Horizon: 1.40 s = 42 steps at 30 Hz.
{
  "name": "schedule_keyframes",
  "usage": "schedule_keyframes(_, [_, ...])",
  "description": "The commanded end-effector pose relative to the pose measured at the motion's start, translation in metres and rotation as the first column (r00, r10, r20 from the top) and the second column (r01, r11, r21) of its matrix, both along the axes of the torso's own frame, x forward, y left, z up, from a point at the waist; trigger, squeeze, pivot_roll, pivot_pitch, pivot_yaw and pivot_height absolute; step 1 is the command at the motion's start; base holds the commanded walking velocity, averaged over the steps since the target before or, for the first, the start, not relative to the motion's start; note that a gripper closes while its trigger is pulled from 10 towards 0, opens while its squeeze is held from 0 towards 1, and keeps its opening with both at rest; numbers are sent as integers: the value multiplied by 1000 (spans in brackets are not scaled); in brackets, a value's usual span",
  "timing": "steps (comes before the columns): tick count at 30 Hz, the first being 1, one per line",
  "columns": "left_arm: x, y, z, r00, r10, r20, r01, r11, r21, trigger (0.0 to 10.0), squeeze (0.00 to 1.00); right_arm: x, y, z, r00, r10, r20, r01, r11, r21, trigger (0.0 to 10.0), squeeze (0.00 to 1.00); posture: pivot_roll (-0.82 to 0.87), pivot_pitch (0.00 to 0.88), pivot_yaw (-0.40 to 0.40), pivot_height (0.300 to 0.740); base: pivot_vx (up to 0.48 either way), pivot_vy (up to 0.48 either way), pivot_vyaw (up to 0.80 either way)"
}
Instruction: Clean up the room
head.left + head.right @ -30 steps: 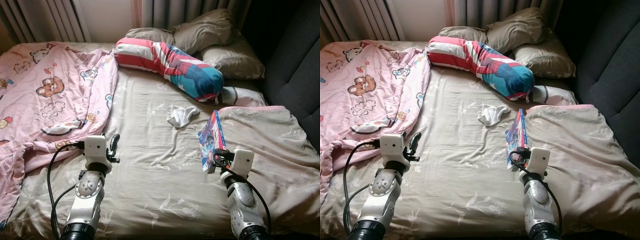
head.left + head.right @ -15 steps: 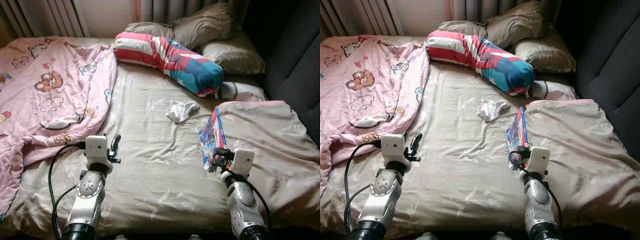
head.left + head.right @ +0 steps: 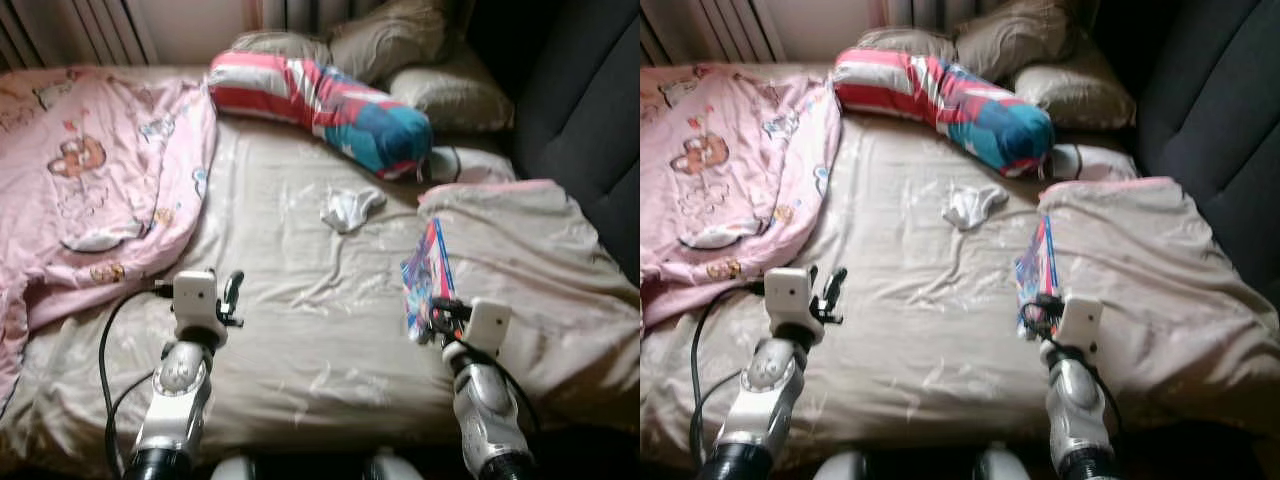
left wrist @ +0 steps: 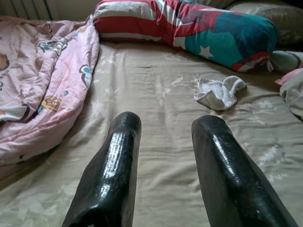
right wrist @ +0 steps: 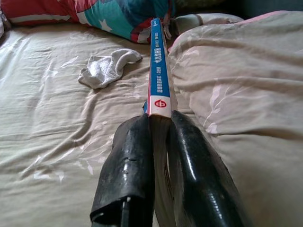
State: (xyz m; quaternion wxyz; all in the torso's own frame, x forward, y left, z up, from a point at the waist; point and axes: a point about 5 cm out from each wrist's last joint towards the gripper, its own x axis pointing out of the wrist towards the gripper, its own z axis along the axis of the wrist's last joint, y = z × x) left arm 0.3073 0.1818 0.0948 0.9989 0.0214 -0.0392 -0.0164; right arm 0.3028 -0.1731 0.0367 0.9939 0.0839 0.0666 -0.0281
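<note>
Over bed (image 3: 300, 330): right claw (image 5: 158, 125) pinching book (image 5: 158, 71) on edge; left claw (image 4: 163, 130) spread, likely above open sheet.

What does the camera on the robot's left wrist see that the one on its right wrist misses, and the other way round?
The left wrist view has the pink blanket and the left gripper, open above the sheet. The right wrist view has the right gripper clamping a blue book by its spine, beside a beige duvet. Both show the white sock and the striped bolster pillow.
</note>
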Motion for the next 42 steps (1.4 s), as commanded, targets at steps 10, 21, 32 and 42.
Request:
schedule_keyframes(10, [-1, -3, -4, 1000, -21, -21, 21, 1000, -1, 10000, 0, 2, 5, 2, 999, 41, 8, -41, 999, -9, 10000, 0, 2, 123, -34, 661, 0, 0, 0])
schedule_keyframes(21, [-1, -4, -4, 999, -22, -25, 22, 1000, -3, 10000, 0, 1, 6, 2, 999, 53, 7, -53, 999, 2, 10000, 0, 4, 130, -36, 652, 0, 0, 0])
schedule_keyframes(32, [-2, -3, -5, 999, -22, -28, 22, 1000, -8, 10000, 0, -1, 10, -6, 996, 76, -48, -76, 997, -5, 10000, 0, 8, 133, -37, 652, 0, 0, 0])
schedule_keyframes(42, [-3, -3, -5, 999, -21, -30, 21, 1000, -7, 10000, 0, -1, 6, -8, 997, 42, -72, -44, 999, -23, 10000, 0, 8, 143, -36, 634, 0, 0, 0])
